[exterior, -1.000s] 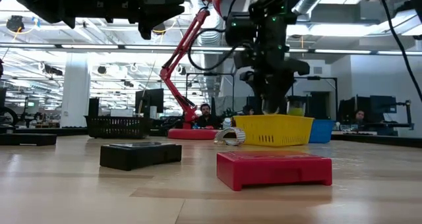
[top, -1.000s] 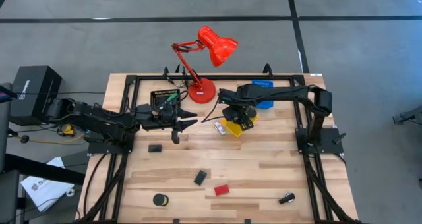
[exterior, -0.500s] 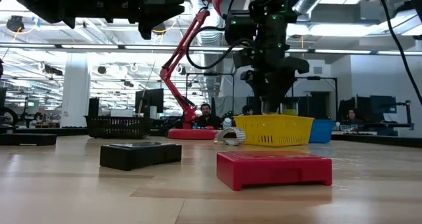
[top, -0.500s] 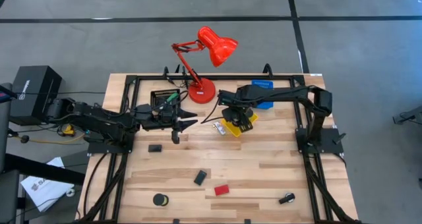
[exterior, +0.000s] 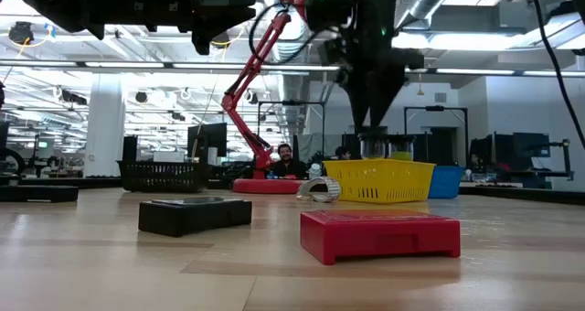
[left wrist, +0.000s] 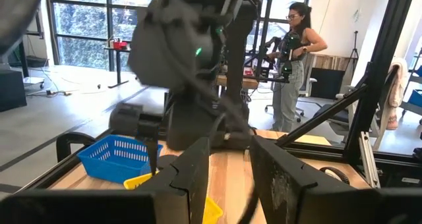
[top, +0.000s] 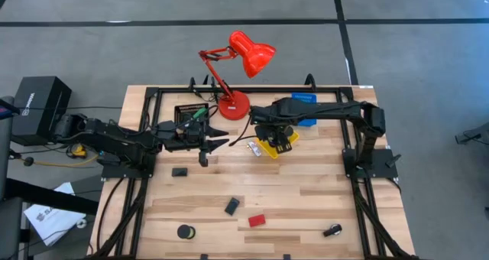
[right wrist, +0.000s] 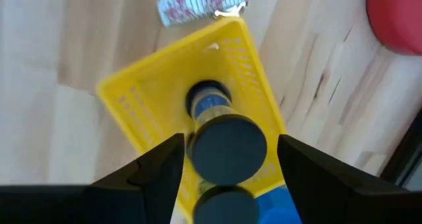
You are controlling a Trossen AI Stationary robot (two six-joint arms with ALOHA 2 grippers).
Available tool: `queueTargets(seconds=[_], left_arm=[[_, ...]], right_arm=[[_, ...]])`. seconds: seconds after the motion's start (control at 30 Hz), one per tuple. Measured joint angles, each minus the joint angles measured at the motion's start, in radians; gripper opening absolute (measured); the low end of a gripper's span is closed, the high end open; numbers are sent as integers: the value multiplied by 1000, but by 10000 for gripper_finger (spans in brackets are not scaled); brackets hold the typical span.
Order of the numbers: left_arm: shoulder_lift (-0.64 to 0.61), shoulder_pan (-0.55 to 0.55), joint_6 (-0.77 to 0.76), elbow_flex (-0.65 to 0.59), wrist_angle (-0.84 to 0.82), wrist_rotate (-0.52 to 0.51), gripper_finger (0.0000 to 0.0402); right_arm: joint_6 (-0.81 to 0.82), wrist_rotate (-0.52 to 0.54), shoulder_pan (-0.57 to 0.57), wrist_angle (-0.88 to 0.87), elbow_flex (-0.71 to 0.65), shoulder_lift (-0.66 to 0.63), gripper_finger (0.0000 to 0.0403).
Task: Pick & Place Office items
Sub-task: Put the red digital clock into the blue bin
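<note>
My right gripper [top: 276, 141] hangs open, pointing down, just above the yellow tray [right wrist: 132, 105]. A dark-capped cylinder [right wrist: 227, 145] stands upright in that tray, below and between the fingers, which are clear of it in the low view [exterior: 370, 119]. My left gripper [top: 218, 142] waits level above the table's left half, open by a narrow gap [left wrist: 231, 151] with nothing in it. A silvery clip [top: 252, 147] lies beside the tray. Black blocks [top: 179, 171] [top: 231, 206], a red block [top: 256, 220] and a dark-capped cylinder lie nearer the front edge.
The red desk lamp [top: 233, 103] stands at the back centre, with a black tray [top: 191, 113] to its left and a blue tray [top: 304, 111] behind the yellow one. A small black item [top: 331, 230] lies at the front right. People show in the room beyond the table.
My right gripper has risen straight up out of the yellow tray, rolling slightly. The cylinder has stayed standing in the tray below it.
</note>
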Motion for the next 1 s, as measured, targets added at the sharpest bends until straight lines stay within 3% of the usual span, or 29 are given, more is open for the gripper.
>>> queueTargets(seconds=[0.27,0.47,0.63,0.83,1.0], left_arm=[[0,0,0,0,0,0,108],[0,0,0,0,0,1,108],[0,0,0,0,0,1,108],[0,0,0,0,0,2,108],[0,0,0,0,0,5,108]], right_arm=[[282,-4,52,-257,141,-4,233],[448,-40,141,-339,124,-96,233],[555,-63,275,-177,-36,-279,233],[924,-63,480,71,-297,-487,233],[1167,-66,687,84,-442,-564,233]])
